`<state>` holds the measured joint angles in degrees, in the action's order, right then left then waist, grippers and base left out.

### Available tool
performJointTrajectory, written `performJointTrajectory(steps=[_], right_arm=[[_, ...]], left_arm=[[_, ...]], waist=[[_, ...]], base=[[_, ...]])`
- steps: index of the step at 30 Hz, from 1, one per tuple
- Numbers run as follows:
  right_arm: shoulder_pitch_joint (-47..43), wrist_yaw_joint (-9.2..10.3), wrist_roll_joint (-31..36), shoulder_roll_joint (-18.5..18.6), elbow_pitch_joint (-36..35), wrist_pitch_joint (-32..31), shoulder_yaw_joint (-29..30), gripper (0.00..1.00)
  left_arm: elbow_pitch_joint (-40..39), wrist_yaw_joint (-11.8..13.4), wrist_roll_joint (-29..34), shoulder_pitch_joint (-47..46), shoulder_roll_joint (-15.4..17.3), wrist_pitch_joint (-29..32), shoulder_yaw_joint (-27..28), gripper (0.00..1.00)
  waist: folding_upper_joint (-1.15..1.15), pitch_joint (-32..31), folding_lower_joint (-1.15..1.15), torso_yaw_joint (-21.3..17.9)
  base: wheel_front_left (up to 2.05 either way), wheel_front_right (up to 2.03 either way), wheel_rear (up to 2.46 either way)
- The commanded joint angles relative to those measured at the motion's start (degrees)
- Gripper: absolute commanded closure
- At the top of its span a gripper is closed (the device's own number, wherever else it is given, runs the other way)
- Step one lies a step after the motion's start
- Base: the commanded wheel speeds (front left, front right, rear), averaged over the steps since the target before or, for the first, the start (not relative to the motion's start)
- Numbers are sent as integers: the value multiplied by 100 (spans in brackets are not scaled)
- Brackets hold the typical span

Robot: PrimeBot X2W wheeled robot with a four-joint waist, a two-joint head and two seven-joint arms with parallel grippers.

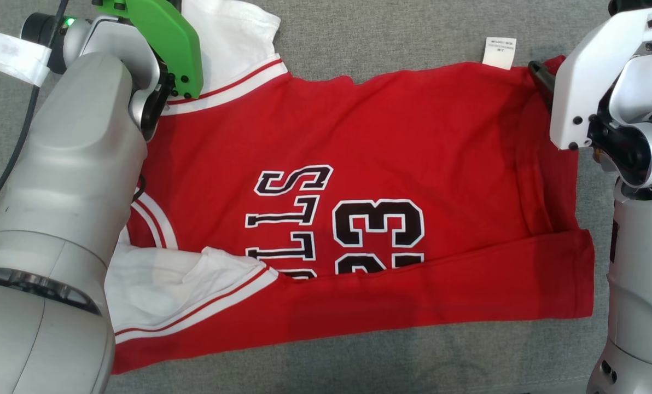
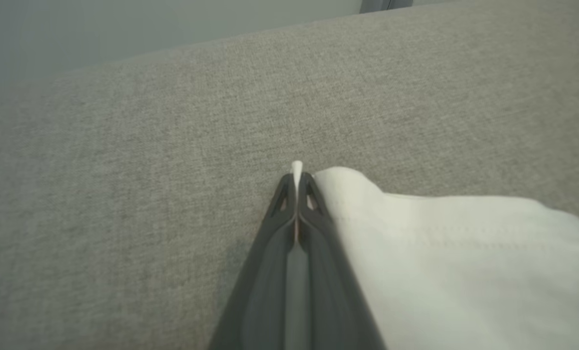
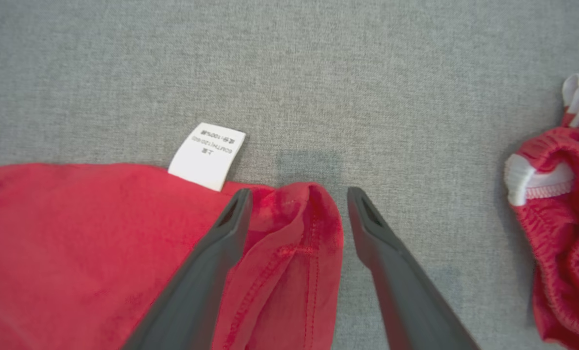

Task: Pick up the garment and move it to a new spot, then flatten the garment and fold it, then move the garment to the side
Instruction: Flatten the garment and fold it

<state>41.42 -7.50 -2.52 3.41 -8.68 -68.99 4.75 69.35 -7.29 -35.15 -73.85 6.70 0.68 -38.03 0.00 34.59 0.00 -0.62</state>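
While our left gripper (image 2: 297,182) pinches a white sleeve (image 2: 440,253) of the red fabric jersey (image 1: 359,142), our right gripper (image 3: 299,195) stands open astride its hem corner (image 3: 301,233).

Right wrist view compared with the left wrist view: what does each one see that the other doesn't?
Right wrist view alone: the right fingers, spread open either side of the red jersey at its hem corner, a white care label, and a bunched red-and-white garment lying apart at the right edge.
Left wrist view alone: the left fingers pinched shut on the jersey's white sleeve, and a pale wall beyond.
Shared: the grey fabric surface, and the same jersey, seen at different ends.
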Motion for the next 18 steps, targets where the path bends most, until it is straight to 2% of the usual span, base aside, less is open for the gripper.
performJointTrajectory(steps=[1,2,4,7,11,12,18], right_arm=[[0,3,12,23,2,13,22,9],[-3,3,18,22,0,16,29,17],[-19,3,-4,16,-17,-6,48,20],[-25,3,-21,10,-33,-46,84,18],[-10,3,6,4,-6,-46,112,32],[2,3,2,-2,-3,-35,107,52],[129,3,9,-13,27,-40,114,55]], left_arm=[[92,-33,-5,120,-31,124,-74,100],[94,-33,-14,113,-28,125,-84,100],[98,-33,-29,96,-16,130,-100,100],[104,-32,-45,70,-3,134,-124,100],[110,-31,-85,50,-5,143,-163,100],[111,-31,-106,51,-6,145,-183,100],[122,-31,-160,38,2,144,-239,100]], waist=[[0,18,0,4],[0,26,0,5],[0,40,0,1],[0,60,0,-6],[0,92,0,-9],[0,107,0,-8],[0,131,0,-1]], base=[[0,0,0],[0,0,0],[0,0,0],[0,0,0],[0,0,0],[0,0,0],[0,0,0]])
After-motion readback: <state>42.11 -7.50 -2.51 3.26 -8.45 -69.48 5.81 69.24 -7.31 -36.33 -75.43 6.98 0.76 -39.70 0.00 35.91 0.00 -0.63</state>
